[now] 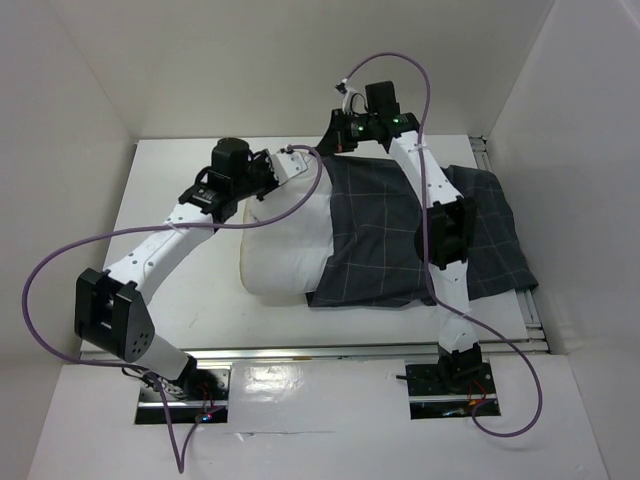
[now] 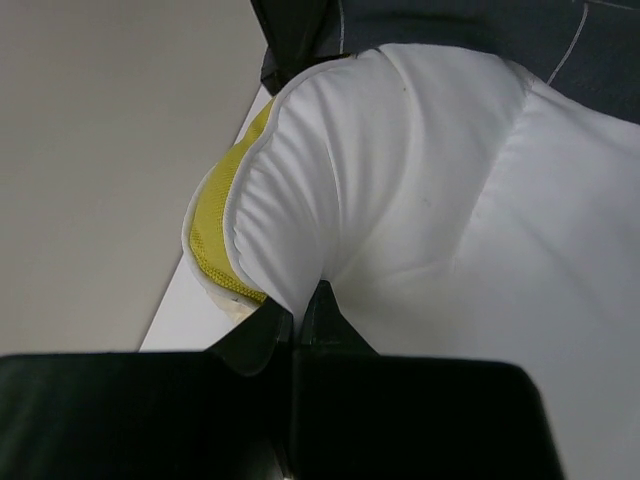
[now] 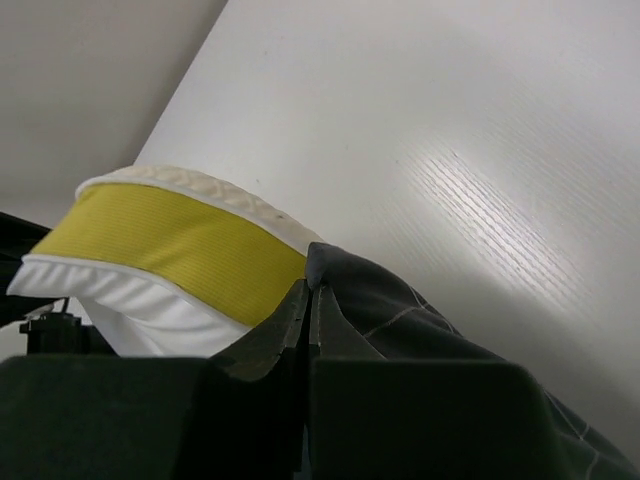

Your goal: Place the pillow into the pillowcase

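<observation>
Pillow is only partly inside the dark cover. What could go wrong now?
1. The left gripper pinches just a small fold of the pillow, so the soft cloth might slip out when pushed.
2. The right gripper holds only the thin edge of the pillowcase beside the yellow trim. A tug could pull it free, and the opening would flop shut.
3. The pillowcase looks wrinkly, so the pillow could bunch up instead of sliding in.
</observation>
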### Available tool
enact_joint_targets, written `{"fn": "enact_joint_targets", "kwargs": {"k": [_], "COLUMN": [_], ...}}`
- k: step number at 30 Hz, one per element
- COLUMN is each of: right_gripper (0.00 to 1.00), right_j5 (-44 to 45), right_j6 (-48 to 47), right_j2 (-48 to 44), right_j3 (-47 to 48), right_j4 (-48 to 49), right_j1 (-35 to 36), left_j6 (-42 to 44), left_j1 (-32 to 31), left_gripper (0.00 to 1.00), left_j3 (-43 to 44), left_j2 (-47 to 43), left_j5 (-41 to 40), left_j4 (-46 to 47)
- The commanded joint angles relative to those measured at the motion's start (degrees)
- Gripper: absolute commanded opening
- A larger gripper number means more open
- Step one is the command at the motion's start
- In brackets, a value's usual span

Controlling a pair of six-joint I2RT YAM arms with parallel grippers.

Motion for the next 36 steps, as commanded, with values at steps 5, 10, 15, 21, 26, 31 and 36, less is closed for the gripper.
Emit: {"fn": "enact_joint_targets", "kwargs": {"k": [5,10,15,21,26,31,36], "right_gripper": [0.0,0.0,0.0,0.0,0.0,0.0,0.0], "right_j5": [-4.91,-5.45,-4.66,-2.2,-1.67,-1.05,-0.53], "right_j6": [6.03,6.56,7.09,7.09,7.09,7.7,9.46], "right_j2": [-5.28,-6.42,-9.23,-10.9,-10.9,-10.29,-9.23], "right_j3": [3.64,4.17,2.6,1.27,1.27,1.27,3.11], "right_j4": [7.89,10.7,14.56,19.14,21.16,23.28,25.99], "right_j1": [2.8,4.64,6.32,8.07,8.69,9.92,10.98], "left_j6": [0.63,-2.18,-6.31,-17.46,-27.65,-33.12,-38.12], "left_j1": [-2.04,-2.04,-2.04,-2.04,-2.04,-2.04,-2.04], "left_gripper": [0.0,0.0,0.0,0.0,0.0,0.0,0.0], "left_j3": [0.28,2.2,5.36,10.63,14.24,16.97,20.04], "left_j2": [-0.5,1.34,4.07,8.46,10.57,11.1,13.82], "left_j5": [0.5,-0.65,-1.96,-2.49,-1.26,1.37,2.52], "left_j4": [7.38,9.22,9.75,8.61,6.06,6.06,4.75]}}
